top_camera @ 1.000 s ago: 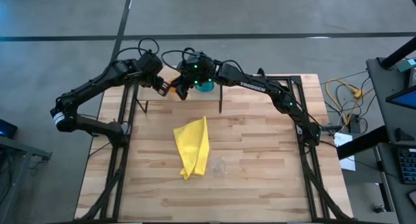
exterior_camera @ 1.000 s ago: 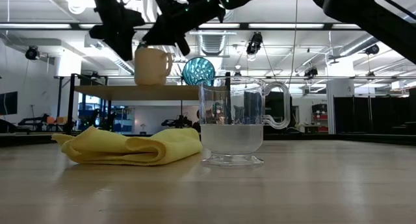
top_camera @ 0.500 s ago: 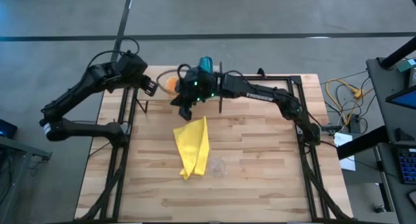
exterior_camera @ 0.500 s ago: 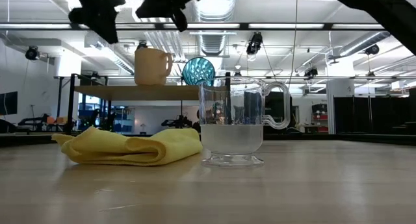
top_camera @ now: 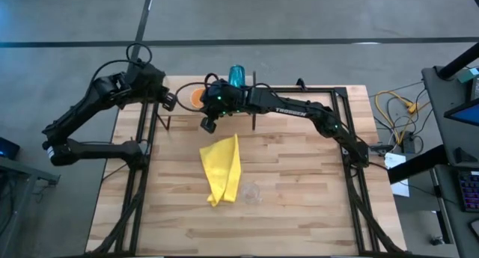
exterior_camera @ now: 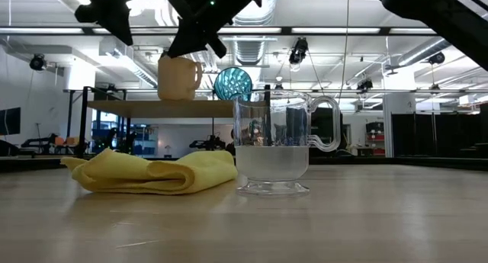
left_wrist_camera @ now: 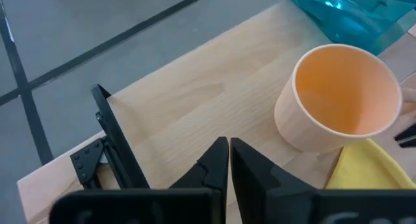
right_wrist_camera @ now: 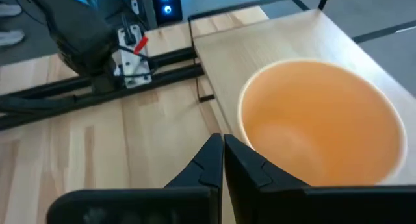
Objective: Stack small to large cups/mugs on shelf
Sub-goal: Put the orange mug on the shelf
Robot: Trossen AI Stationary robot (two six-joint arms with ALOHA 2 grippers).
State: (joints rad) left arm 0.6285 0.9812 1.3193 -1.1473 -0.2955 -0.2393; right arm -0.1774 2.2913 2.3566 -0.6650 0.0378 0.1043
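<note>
So both arms have just backed off the shelf (top_camera: 179, 90): a second ago they were huddled right over the mugs at the far edge, now the left pincer (top_camera: 169, 101) has pulled out to the far left and the right pincer (top_camera: 207, 125) has dipped a little and sits just near-side of the shelf. Both are pinched shut on nothing, you can see the fingers (left_wrist_camera: 224, 160) pressed together in the left wrist view and same deal on the right. The orange mug (top_camera: 196, 96) stands upright on the shelf with the teal tumbler (top_camera: 236, 73) just to its right, looks like it's lying on its side but I can't really be sure from these angles. I'd say that means two of three are placed and the little clear glass (top_camera: 251, 191) is what's left, it's still down on the surface (top_camera: 299, 183) near the front, just right of the yellow cloth (top_camera: 222, 169). Surface is a butcher-block top in a black frame, grey floor around it, and the low view shows a big open lab with ceiling lights and ducts behind
</note>
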